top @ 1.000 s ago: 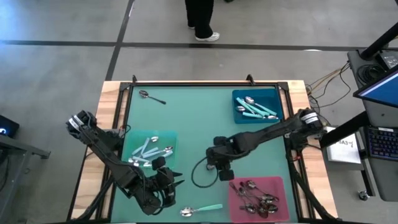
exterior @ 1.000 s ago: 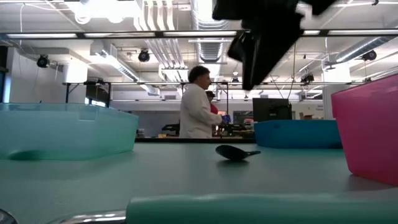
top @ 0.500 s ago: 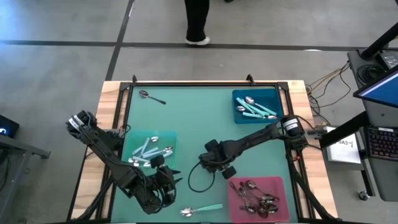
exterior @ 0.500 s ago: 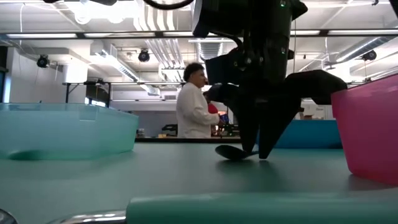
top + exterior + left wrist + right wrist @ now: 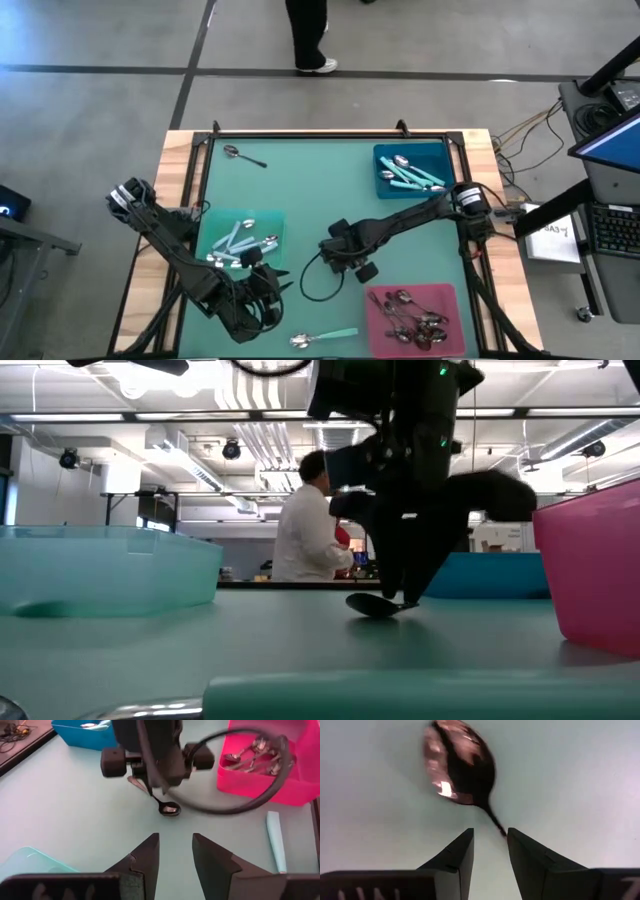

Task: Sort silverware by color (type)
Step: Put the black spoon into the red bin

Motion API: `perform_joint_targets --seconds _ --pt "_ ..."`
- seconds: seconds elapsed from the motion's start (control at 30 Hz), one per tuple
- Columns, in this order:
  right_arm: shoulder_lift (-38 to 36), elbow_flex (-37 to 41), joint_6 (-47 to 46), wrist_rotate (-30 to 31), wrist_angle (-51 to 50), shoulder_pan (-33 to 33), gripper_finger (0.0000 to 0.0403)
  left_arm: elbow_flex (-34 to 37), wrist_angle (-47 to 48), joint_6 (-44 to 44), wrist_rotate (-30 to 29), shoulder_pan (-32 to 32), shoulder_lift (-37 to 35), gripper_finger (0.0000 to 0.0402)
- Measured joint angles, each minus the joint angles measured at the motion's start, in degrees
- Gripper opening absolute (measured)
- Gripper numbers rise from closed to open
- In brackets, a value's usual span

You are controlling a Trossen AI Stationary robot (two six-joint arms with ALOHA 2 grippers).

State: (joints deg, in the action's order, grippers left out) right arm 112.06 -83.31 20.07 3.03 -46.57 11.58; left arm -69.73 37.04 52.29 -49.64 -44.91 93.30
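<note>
Your right gripper (image 5: 490, 847) is down on the dark metal spoon (image 5: 460, 772) lying mid-desk (image 5: 300, 180), jaws spread a little with the thin handle running between the tips. Centre on that handle, close gently so it doesn't skate, then lift straight up before heading for the pink tray (image 5: 445, 295) with the other metal spoons. The handle end is hidden behind the jaws, so I can't tell how much you've got. Left gripper (image 5: 173, 855) waits nearby, jaws apart, holding nothing.
</note>
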Motion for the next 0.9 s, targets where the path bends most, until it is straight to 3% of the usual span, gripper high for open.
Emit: perform_joint_targets --seconds 0.27,0.43,0.53,0.73,0.9 --pt "2.55 -0.13 0.07 -1.28 1.48 -3.21 0.0087 0.0 -0.04 2.88 -0.86 0.0 0.0 0.0101" --pt "3.16 -0.19 -0.9 -8.34 1.22 -4.96 0.004 0.0 -0.04 4.64 -0.86 0.0 0.0 0.0101" --pt "3.2 -0.15 -2.84 -9.33 1.23 -5.21 0.0014 0.0 -0.07 5.43 -0.86 0.0 0.0 0.0101" --pt "2.31 -0.03 -6.07 -9.7 0.59 -5.25 0.001 0.0 -0.04 6.51 -0.86 0.0 0.0 0.0101" --pt "-2.63 -0.08 -11.54 -11.2 -2.86 -4.87 0.0009 0.0 -0.04 7.2 -0.84 -0.11 0.02 0.0101"
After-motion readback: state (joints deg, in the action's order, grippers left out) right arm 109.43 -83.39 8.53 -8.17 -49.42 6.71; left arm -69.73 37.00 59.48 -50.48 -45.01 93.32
